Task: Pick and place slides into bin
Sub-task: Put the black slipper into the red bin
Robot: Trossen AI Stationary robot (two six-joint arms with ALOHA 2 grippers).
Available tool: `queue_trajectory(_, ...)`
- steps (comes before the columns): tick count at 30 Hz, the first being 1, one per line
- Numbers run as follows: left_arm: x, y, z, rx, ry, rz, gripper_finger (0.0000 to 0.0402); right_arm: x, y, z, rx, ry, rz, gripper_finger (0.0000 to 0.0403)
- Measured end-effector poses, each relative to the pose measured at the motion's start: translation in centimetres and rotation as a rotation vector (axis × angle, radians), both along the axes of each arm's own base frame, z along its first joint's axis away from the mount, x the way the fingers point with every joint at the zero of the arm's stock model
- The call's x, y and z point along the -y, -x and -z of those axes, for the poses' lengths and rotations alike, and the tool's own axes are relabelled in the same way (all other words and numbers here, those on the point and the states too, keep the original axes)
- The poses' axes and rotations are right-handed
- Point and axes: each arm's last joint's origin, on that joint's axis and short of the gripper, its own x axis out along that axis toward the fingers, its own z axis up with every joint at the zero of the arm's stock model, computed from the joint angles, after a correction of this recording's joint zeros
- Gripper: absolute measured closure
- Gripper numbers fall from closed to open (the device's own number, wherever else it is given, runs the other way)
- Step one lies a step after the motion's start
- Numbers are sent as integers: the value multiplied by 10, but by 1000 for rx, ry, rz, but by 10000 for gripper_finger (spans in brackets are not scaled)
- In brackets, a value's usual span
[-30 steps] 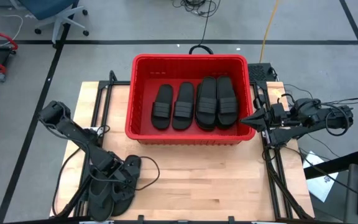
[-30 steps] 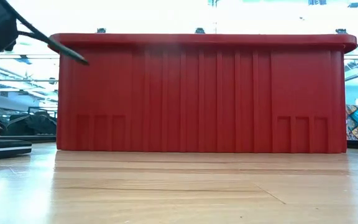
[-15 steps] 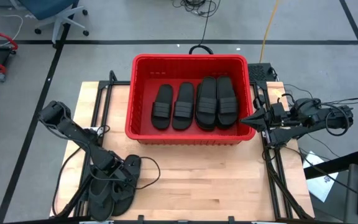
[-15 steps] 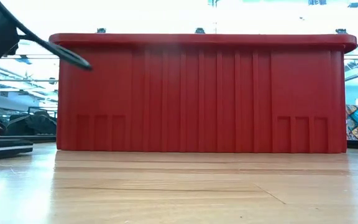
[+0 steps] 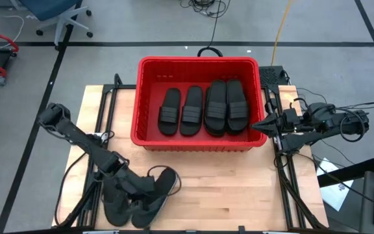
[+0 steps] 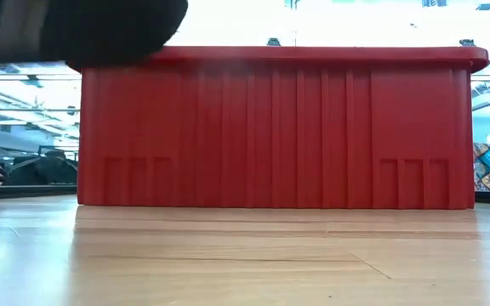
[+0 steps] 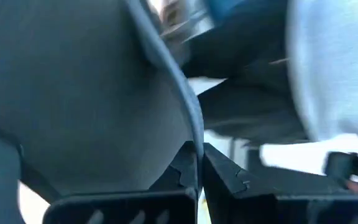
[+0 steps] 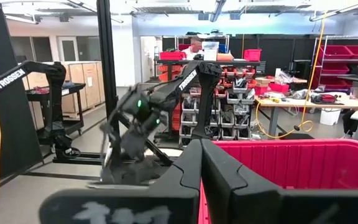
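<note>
Left gripper (image 5: 149, 190): fingers pinched on thin edge of a slide (image 5: 163, 184), near-left desk (image 5: 226, 188).
Right gripper (image 5: 257, 124): pressed together, idle beside bin (image 5: 200, 63).
Handling: likely light, floppy rubber; pinch strap or rim.
Binned: more than 4 slides.

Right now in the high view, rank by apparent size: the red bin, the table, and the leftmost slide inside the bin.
1. Table, largest.
2. Red bin, covering much of the table's far half.
3. Leftmost slide in the bin, far the smallest; four lie abreast inside.
</note>
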Motion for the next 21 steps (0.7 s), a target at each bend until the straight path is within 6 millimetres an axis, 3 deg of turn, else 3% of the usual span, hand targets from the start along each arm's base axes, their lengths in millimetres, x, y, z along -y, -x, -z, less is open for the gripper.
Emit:
queue_trajectory(7,-14,-10,-70,182,88,-29,400,0,0,1,-8,2,0,403)
queue_trajectory(13,-51,-26,-138,407,67,-88,400,0,0,3,-33,7,0,403)
queue_trajectory(17,-89,-32,-186,602,-112,-189,401,0,0,6,-57,4,-1,403)
queue_trajectory(21,-138,-34,-211,647,-427,-442,401,0,0,6,-66,6,-1,403)
